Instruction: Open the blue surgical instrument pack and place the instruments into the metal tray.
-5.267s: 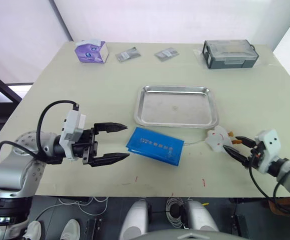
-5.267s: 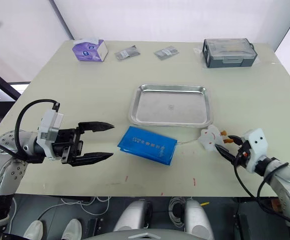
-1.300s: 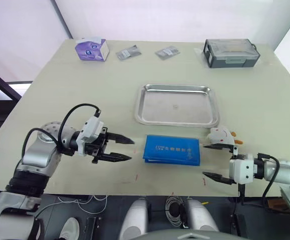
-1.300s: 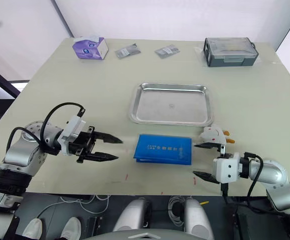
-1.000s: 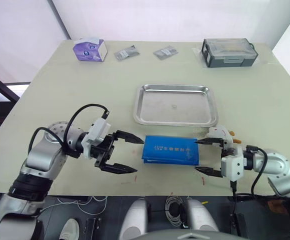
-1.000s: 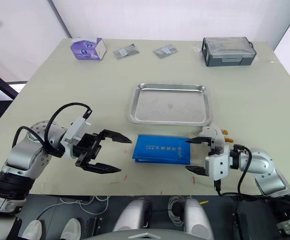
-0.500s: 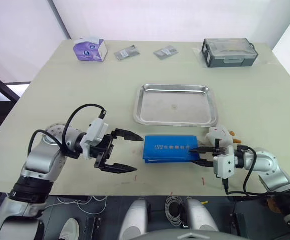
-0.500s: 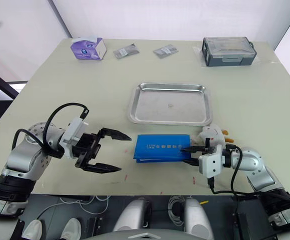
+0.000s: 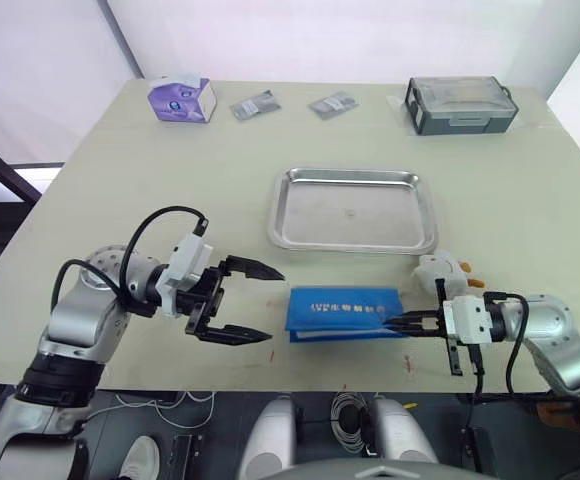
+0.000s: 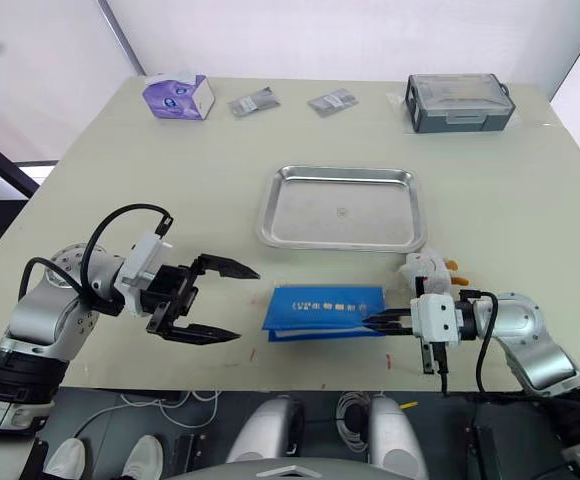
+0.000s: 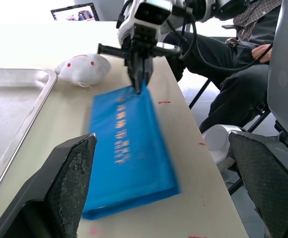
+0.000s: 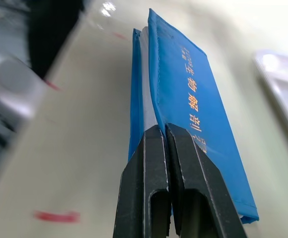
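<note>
Two black-fingered grippers flanking flat blue surgical instrument pack point(image 9: 344, 311): right gripper point(image 9: 402, 323) pinching its edge, left gripper point(image 9: 255, 302) spread wide.

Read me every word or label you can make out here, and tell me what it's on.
Blue pack: a row of Chinese characters, seemingly "生物解剖"; anything after that is unclear.
Purple tissue box: printed, but too small to read.
Two grey sachets: too small to read.
Metal tray: a tiny mark in the middle, unreadable.

Right gripper point(image 9: 398, 322) closed onto blue surgical instrument pack point(image 9: 342, 311) edge; left gripper point(image 9: 253, 301) spread wider.
</note>
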Robot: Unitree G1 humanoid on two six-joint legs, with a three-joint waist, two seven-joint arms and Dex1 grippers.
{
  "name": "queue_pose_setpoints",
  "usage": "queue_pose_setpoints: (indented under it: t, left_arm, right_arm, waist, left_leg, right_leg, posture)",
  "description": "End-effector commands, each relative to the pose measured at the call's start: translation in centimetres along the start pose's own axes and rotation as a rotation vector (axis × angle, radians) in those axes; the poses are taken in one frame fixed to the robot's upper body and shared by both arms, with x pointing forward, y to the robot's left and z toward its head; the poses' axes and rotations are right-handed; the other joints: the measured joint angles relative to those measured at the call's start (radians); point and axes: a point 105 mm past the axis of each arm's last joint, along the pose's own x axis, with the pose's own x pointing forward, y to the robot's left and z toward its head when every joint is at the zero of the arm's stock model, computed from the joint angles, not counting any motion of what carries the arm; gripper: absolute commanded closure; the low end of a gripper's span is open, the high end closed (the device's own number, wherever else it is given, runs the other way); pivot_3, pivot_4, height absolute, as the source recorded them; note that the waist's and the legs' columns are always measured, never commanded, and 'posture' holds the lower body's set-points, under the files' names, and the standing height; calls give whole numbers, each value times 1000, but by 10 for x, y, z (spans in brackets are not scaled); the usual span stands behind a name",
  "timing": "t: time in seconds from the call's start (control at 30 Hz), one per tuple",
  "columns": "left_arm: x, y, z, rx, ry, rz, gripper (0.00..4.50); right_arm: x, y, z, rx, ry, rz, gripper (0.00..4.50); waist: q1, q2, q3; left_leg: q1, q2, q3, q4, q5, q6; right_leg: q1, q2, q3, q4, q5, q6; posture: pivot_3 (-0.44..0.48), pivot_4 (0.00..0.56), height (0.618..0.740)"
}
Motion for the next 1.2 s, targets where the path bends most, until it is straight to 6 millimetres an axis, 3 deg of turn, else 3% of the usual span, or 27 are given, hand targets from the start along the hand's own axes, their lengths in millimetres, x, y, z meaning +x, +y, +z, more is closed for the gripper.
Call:
queue_pose_setpoints:
  t: [0.03, 0.33, 0.43, 0.57, 1.0, 1.1, 1.13, 1.17, 1.2]
  left_arm:
    - [-4, 3, 7, 56, 10, 1, 0]
    - [-3, 9, 9, 54, 1, -20, 0]
    - [-5, 24, 8, 42, -25, 29, 0]
    - [-4, 40, -2, 42, -11, 50, 0]
    - [31, 53, -31, -43, -50, 16, 0]
    - [35, 56, -31, -81, -103, 14, 679]
    - [36, 56, -30, -91, -116, 14, 1100]
    - [36, 56, -30, -101, -123, 12, 2014]
    - [36, 54, -34, -117, -117, 3, 2365]
  right_arm:
    - [-5, -5, 21, 94, -68, 18, 4465]
    - [-12, -39, 20, 366, -37, -45, 4465]
    - [-12, -52, 17, 435, -51, -66, 4465]
    - [-10, -60, 14, 473, -55, -54, 4465]
    - [-11, -69, 15, 451, -67, -36, 4465]
    - [-11, -67, 16, 448, -63, -29, 4500]
    - [-12, -66, 15, 448, -62, -28, 4500]
    - [-12, -66, 15, 447, -61, -29, 4500]
    - [-13, -66, 15, 442, -61, -35, 4500]
  waist:
    - [0, 0, 0]
    - [1, 0, 0]
    - [1, 0, 0]
    - [-1, 0, 0]
    - [-3, 0, 0]
    - [-3, 0, 0]
    - [-3, 0, 0]
    - [-3, 0, 0]
    - [-3, 0, 0]
  left_leg:
    - [0, 0, 0, 0, 0, 0]
    - [-1, -1, 0, 0, 0, 0]
    - [-1, -2, 1, 1, 0, 0]
    - [-1, -2, 0, 1, 0, 0]
    - [-1, -2, 0, 1, 0, 0]
    - [-1, -2, 0, 1, 0, 0]
    - [-1, -2, 0, 1, 0, 0]
    - [-1, -2, 0, 1, 0, 0]
    - [-1, -2, 0, 1, 0, 0]
  right_leg:
    - [0, 0, 0, 0, 0, 0]
    - [0, 0, -1, -1, 0, 0]
    - [0, 0, -1, 0, 0, 0]
    - [0, 1, -1, 0, 0, 0]
    - [0, 0, -1, 0, 0, 0]
    - [0, 0, -1, 0, 0, 0]
    - [0, 0, -1, 0, 0, 0]
    - [0, 0, -1, 0, 0, 0]
    - [-1, 0, -1, 0, 0, 0]
  posture:
    - [0, 150, 740]
    - [0, 150, 740]
    - [0, 150, 740]
    - [0, 150, 740]
    - [0, 150, 740]
    - [0, 150, 740]
    - [0, 150, 740]
    - [0, 150, 740]
    - [0, 150, 740]
